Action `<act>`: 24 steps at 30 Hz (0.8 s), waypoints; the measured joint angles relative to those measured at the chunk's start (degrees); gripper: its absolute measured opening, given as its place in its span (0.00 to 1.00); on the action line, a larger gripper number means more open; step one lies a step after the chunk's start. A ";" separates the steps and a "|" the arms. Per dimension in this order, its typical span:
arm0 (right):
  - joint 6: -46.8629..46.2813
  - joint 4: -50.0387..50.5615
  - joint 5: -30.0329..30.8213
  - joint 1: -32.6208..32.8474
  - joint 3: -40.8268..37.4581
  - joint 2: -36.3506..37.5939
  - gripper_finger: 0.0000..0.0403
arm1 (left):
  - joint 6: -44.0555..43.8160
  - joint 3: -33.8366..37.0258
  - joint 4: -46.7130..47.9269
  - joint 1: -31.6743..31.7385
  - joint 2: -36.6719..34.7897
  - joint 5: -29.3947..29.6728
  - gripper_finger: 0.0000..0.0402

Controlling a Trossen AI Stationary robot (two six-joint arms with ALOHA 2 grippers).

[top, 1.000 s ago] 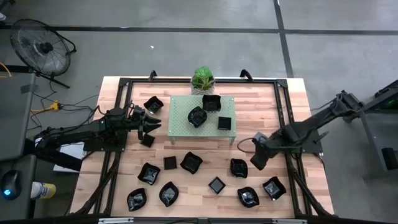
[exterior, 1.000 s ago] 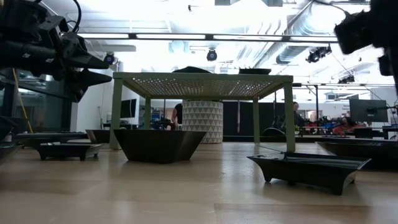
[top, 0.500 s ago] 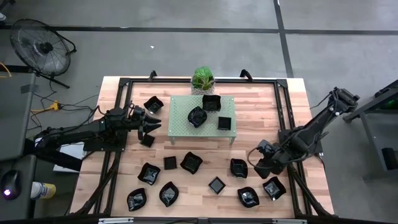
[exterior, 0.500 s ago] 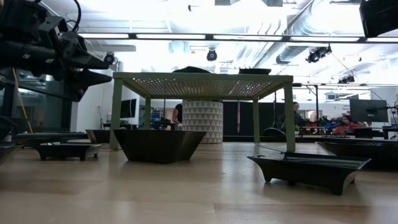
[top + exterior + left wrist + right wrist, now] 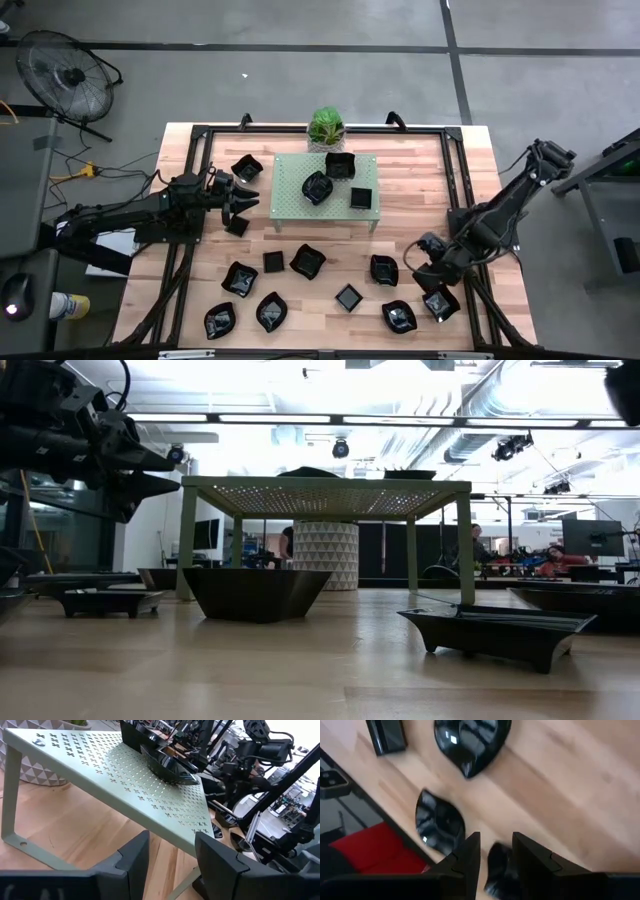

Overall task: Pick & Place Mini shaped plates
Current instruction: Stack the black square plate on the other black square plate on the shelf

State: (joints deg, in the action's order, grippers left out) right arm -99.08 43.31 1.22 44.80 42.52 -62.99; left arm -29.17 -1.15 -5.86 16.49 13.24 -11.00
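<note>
Several glossy black mini plates lie on the wooden table [image 5: 400,225]. Three more sit on the pale green perforated rack [image 5: 290,178]: one [image 5: 342,163] at its far edge, one [image 5: 317,186] in the middle, one [image 5: 361,198] at its right. My left gripper [image 5: 246,198] hovers open just left of the rack, level, with nothing between its fingers [image 5: 134,857]. My right gripper [image 5: 422,278] hangs open above the near right of the table, slanting down, among three plates [image 5: 384,268], [image 5: 441,300], [image 5: 399,316]. In its wrist view a plate [image 5: 497,867] on the table shows between its fingers.
A small potted plant [image 5: 326,127] stands behind the rack. More plates [image 5: 247,167] lie at near left [image 5: 240,279], [image 5: 272,311], [image 5: 220,321], at near centre [image 5: 307,260], [image 5: 348,297], and left of the rack. Black frame bars [image 5: 455,180] run along the table's sides.
My right gripper has swung toward the table's near edge, over the plates at near right, and rolled about its own axis. It stays open. In the low view the right arm has gone out at the top right. My left arm has kept still.
</note>
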 joint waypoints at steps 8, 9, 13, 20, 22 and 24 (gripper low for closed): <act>-6.00 -9.00 -0.05 5.16 0.00 -4.25 0.27 | 0.00 -0.01 0.01 0.00 0.00 0.02 0.39; -5.23 -10.44 -0.04 5.45 0.00 -5.32 0.27 | 0.00 -0.02 0.01 0.00 0.01 0.02 0.39; -1.09 -14.51 -0.72 5.68 0.00 -9.27 0.27 | -0.02 -0.02 0.01 0.00 -0.01 0.02 0.39; -1.65 -14.58 -6.64 5.23 0.00 -11.77 0.27 | -0.02 -0.01 0.01 0.00 0.01 0.04 0.39; -3.71 -14.10 -8.74 5.09 0.00 -11.77 0.27 | -0.04 -0.02 -0.01 0.00 0.01 0.04 0.39; -6.19 -12.41 -10.01 5.09 0.00 -11.77 0.27 | -0.04 0.00 0.01 0.00 0.01 0.07 0.39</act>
State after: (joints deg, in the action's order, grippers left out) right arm -105.27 30.90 -8.79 49.89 42.52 -74.76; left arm -29.21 -1.15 -5.85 16.49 13.26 -10.94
